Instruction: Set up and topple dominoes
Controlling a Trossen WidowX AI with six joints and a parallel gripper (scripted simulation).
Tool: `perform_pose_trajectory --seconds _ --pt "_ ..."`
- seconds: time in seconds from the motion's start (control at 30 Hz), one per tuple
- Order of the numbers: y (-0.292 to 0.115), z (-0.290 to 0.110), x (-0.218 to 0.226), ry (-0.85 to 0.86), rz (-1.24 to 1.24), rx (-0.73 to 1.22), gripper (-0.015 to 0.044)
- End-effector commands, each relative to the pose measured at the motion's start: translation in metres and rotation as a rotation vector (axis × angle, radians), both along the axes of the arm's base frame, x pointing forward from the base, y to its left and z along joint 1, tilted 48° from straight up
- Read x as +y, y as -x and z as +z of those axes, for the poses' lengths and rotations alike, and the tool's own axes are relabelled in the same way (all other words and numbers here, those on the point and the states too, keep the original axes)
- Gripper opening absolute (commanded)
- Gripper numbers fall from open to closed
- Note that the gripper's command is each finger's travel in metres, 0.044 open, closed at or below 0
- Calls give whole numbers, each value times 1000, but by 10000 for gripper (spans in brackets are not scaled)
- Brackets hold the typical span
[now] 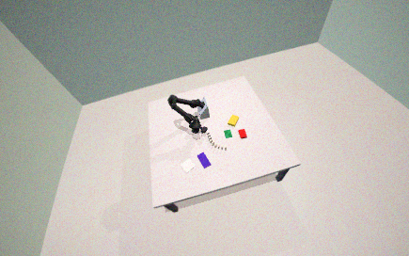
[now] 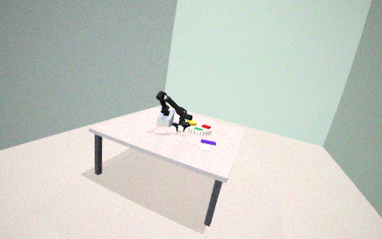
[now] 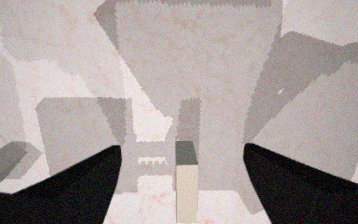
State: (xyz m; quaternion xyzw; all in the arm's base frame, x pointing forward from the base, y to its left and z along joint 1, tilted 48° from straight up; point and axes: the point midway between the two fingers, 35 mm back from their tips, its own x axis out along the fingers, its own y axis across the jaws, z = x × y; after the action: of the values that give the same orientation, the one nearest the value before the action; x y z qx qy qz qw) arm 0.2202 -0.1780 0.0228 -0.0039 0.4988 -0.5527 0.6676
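Observation:
My gripper (image 1: pixel 200 134) (image 2: pixel 181 130) (image 3: pixel 183 152) is open and pointing down, low over the table beside the near-base end of the row. In the wrist view a single cream domino (image 3: pixel 186 190) with a dark side stands between the spread fingers, with a gap to each; neither finger touches it. In the top and exterior views this domino is too small to tell apart under the gripper. The curved row of small dominoes (image 1: pixel 226 149) (image 2: pixel 210 133) stands to the right of the gripper in the top and exterior views. The row is outside the wrist view.
A yellow block (image 1: pixel 233 120) (image 2: pixel 191 123), a green block (image 1: pixel 228 134) (image 2: pixel 198 128) and a red block (image 1: pixel 243 134) (image 2: pixel 205 126) lie beyond the row. A purple block (image 1: pixel 204 160) (image 2: pixel 208 142) and a white flat piece (image 1: pixel 187 166) (image 2: pixel 205 148) lie on its other side.

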Motion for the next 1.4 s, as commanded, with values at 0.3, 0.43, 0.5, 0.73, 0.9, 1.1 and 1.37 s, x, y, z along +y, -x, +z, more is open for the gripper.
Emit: perform_pose_trajectory --seconds 0.3,0.43,0.5,0.73,0.9,1.1,1.37 --pt "2 -1 0 -2 2 8 30" --pt "2 -1 0 -2 2 8 30" --pt "2 -1 0 -2 2 8 30" --pt "-1 31 34 -4 2 8 30" --pt "-4 72 78 -8 2 8 30" --pt "-6 98 105 -10 2 9 30" --pt "-6 105 113 -9 2 9 30"
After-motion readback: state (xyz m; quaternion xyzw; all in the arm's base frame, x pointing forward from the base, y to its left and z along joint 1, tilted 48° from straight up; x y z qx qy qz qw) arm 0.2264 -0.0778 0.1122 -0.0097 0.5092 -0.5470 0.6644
